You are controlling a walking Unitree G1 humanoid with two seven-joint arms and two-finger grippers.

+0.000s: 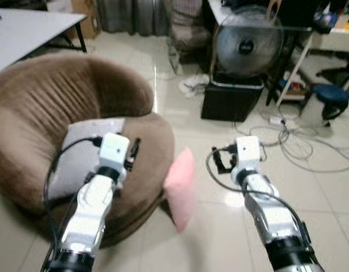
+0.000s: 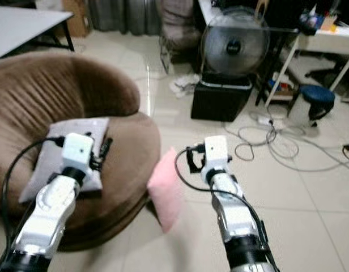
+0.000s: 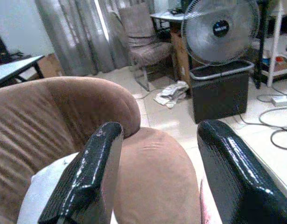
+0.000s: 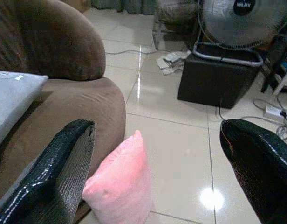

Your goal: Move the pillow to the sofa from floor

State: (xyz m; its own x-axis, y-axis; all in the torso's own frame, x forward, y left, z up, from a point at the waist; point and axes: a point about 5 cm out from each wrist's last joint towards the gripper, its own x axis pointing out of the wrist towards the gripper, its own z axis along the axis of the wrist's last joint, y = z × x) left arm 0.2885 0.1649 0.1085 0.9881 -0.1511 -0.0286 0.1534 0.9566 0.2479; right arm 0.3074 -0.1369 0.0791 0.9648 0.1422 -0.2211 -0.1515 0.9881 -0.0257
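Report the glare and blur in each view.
Left eye view: soft overall, pink pillow smeared at its edges. Right eye view: equally soft, bright streak on the floor tiles. Right wrist view: sharper, round light spot on a tile beside the pillow. Left wrist view: near fingers blurred, fan clearer.

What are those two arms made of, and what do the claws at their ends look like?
Both arms are silver, seemingly metal, with black collars. Each ends in a white boxy block, and a thin black cable loops from it back along the arm. The left gripper and right gripper each have two long, glossy black fingers with a fine bumpy texture. No markings are visible.
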